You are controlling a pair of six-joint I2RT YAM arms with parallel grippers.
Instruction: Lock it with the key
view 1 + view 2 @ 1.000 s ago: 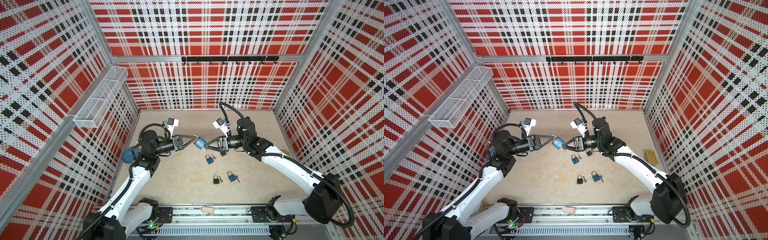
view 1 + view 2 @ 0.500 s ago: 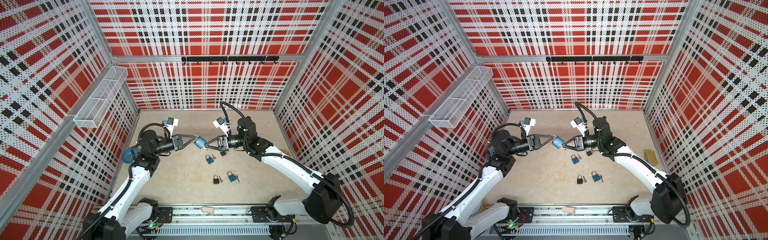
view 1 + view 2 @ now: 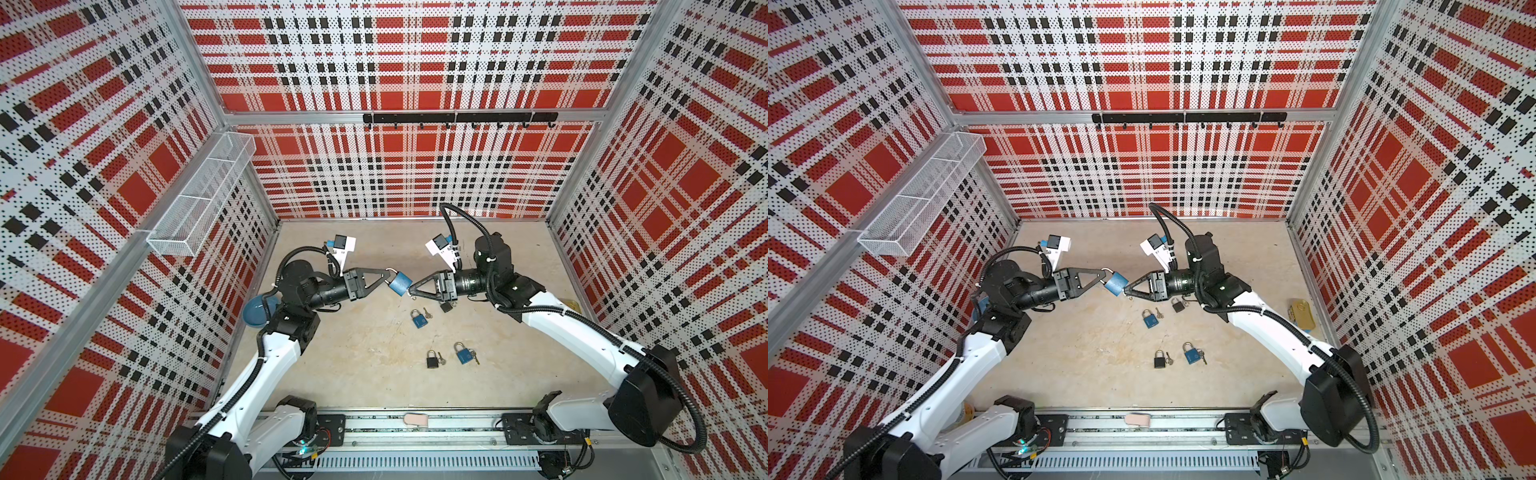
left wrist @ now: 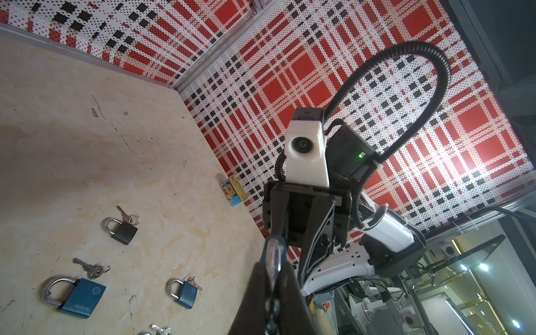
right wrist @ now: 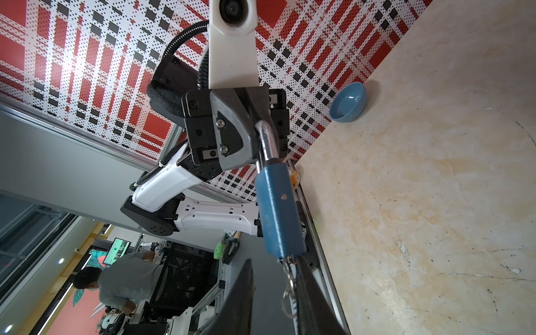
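**While the left gripper (image 3: 390, 274) holds the blue padlock (image 3: 400, 283) aloft, the right gripper (image 3: 410, 291) meets its key**

Although both top views show the 2 grippers nose to nose above the middle of the floor (image 3: 365, 382), they sit too far off to show whether the right gripper has the key. The right wrist view fills that in. The left gripper is clamped on the steel shackle (image 5: 268, 142), the blue padlock hangs clear of the floor, and the key (image 5: 287, 262) sits in its underside with a key ring (image 5: 289, 290) dangling. The right gripper's fingers (image 5: 310, 304) stand apart on either side of that ring, with background showing between them; it is parted, not pinching.

The left wrist view shows only the shackle between its own closed fingers (image 4: 252, 295). It alone reads the label on the Spam tin (image 4: 233, 190) against the right wall. The blue bowl (image 5: 348, 103) stands by the left wall, and in a top view it is half hidden behind the left arm.

4 loose padlocks crowd the floor below and in front of the right gripper — a black one (image 3: 446, 306) partly under it and a blue one (image 3: 419, 319) just beside. A black (image 3: 432, 358) and blue (image 3: 462, 353) pair lies nearer the front rail, each with keys alongside. Behind the grippers the floor runs bare to the back wall. It is also bare in front of the left gripper. The left arm's elbow sits close to the left wall.
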